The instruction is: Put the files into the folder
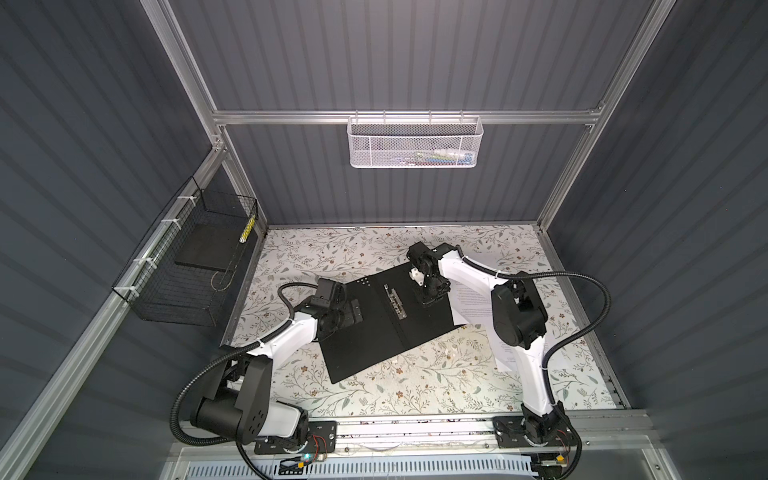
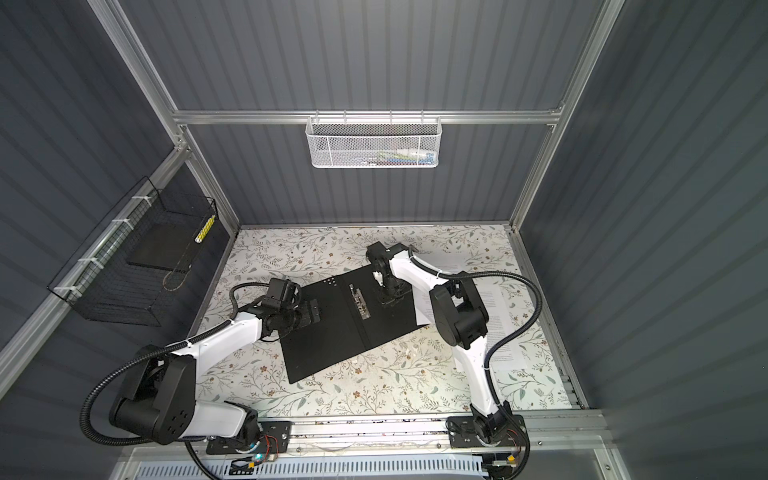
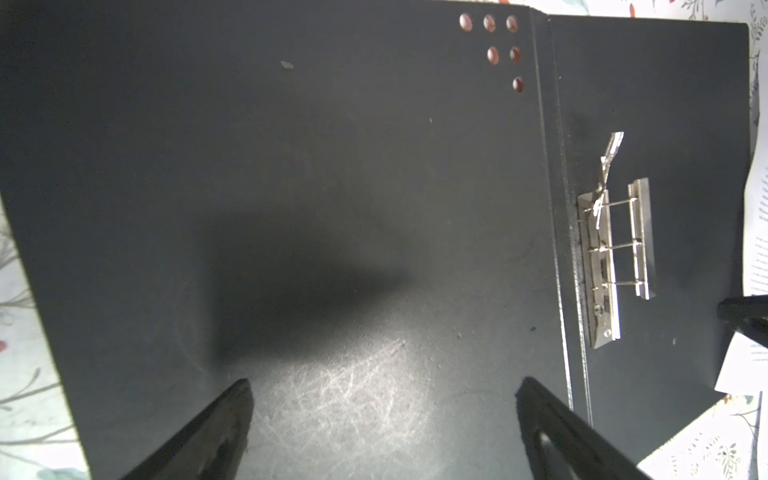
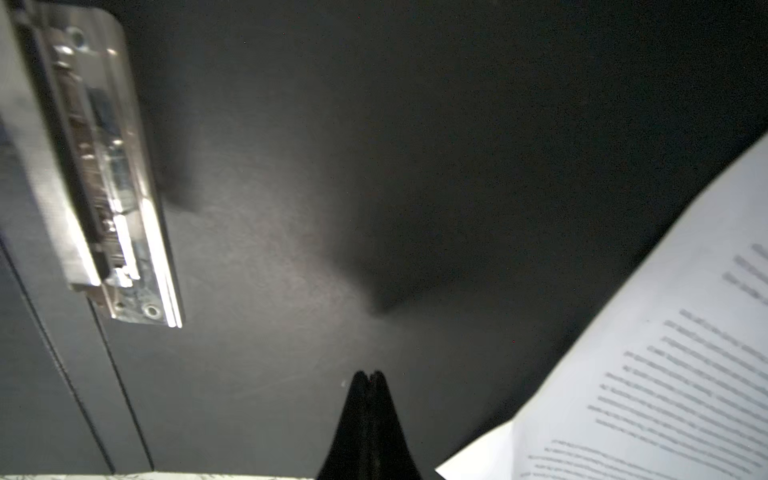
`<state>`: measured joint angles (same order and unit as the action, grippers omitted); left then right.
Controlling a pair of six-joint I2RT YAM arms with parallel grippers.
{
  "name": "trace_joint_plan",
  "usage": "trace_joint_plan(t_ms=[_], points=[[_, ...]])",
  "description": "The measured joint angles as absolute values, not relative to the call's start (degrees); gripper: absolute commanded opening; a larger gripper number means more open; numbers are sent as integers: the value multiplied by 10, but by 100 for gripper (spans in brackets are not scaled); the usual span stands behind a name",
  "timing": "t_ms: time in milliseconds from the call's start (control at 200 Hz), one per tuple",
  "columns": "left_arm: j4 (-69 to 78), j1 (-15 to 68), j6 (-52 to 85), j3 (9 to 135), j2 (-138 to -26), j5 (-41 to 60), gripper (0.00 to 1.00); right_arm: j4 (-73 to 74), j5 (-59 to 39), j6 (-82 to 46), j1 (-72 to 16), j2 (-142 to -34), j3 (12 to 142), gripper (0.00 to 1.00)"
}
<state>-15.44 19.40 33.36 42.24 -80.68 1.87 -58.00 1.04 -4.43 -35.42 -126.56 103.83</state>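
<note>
The folder (image 1: 374, 340) (image 2: 332, 345) lies open and flat in the middle of the table, black inside up, with its metal clip (image 1: 395, 302) (image 3: 611, 257) (image 4: 104, 187) beside the spine. The files (image 1: 471, 301) (image 2: 496, 305) (image 4: 665, 374), white printed sheets, lie to the folder's right, partly under the right arm, with a corner over the folder's right edge. My left gripper (image 1: 358, 312) (image 3: 384, 386) hovers open over the left cover, holding nothing. My right gripper (image 1: 428, 301) (image 4: 370, 374) is shut and empty, pointing down over the right cover between clip and files.
A white mesh basket (image 1: 415, 143) hangs on the back rail. A black wire basket (image 1: 187, 270) with a dark pad is fixed to the left wall. The floral table cover (image 1: 415, 382) is bounded by aluminium frame rails.
</note>
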Motion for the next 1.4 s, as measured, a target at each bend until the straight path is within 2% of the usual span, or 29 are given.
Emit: trace_joint_plan(t_ms=[110,130,160,175,200,360,450,595,981,1081,1396], points=[[-155,194,334,422,-807,19,100,-582,10,-42,-367,-1269,1048,0],[-154,194,334,422,-807,19,100,-583,11,-42,-369,-1269,1048,9],[-154,194,334,422,-807,19,100,-583,13,-43,-370,-1268,1046,32],[-154,194,334,422,-807,19,100,-583,15,-44,-370,-1267,1045,40],[-155,194,334,422,-807,19,100,-581,18,-45,-369,-1265,1040,46],[-154,194,333,422,-807,18,100,-586,68,-47,-336,-1233,1005,57],[-154,194,333,422,-807,19,100,-586,96,-53,-309,-1220,990,59],[-154,194,334,422,-810,19,100,-587,120,-55,-278,-1222,972,59],[-154,194,333,422,-812,19,100,-583,114,-56,-275,-1252,967,54],[-154,194,334,422,-812,19,100,-583,117,-58,-275,-1253,966,48],[-154,193,333,422,-812,19,100,-585,124,-67,-275,-1256,964,15]])
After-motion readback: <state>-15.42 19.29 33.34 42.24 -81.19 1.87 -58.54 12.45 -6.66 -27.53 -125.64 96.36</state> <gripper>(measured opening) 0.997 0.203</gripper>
